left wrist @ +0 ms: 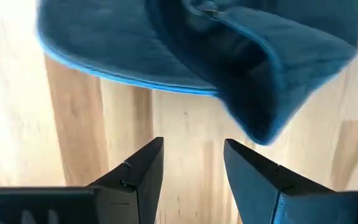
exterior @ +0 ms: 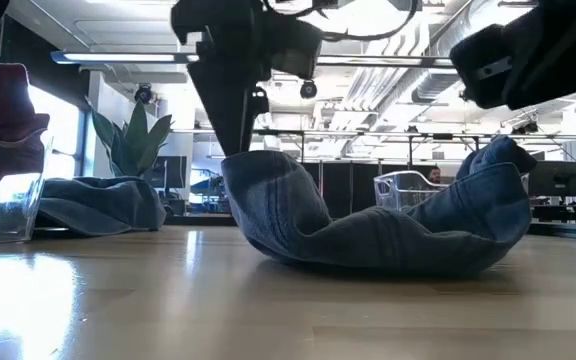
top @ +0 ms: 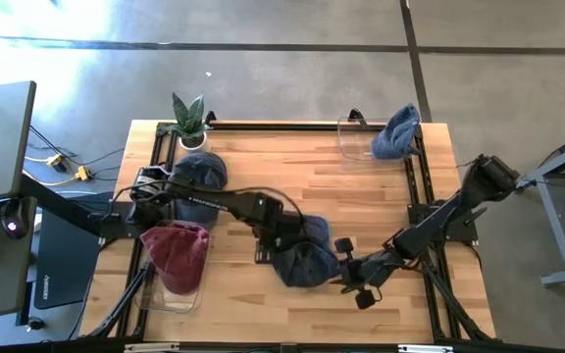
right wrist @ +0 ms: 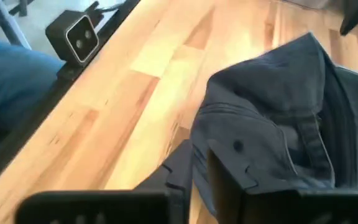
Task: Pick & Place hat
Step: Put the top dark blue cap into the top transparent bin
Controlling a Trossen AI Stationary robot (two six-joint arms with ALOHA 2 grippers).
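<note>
Along the left edge of the light wooden bench (top: 361,196), a maroon fabric hat (top: 177,253) is sitting in a clear plastic bin (top: 170,297) at the near-left corner. A flattened blue fabric hat (top: 200,171) is lying beside a small green potted plant (top: 189,120) at the far-left corner.

The left gripper (left wrist: 191,146) is hovering just left of the bench's middle. Its fingers are standing spread with only bare wood between them, and the hat's edge is lying just beyond the tips, not touching them.

The task's thing, a crumpled dark blue denim hat (top: 302,260), is resting on the bench near the middle, towards the near edge. It is sagging into a trough, with both side edges standing up and the middle lying flat on the wood. Judged from that shape, it is light, soft and foldable, yet the cloth is thick enough to be holding a crease. It is neither fragile nor slippery. The stitched edge is offering the firmest hold; a pinch on the loose middle is likely to gather only one layer.

The right gripper (right wrist: 197,168) is sitting at the hat's right side. Its fingers are pressed almost together and are hovering clear of the raised denim edge, holding nothing.

At the far-right corner, a second clear plastic bin (top: 353,139) is standing with another blue fabric hat (top: 396,131) hanging over its rim.
</note>
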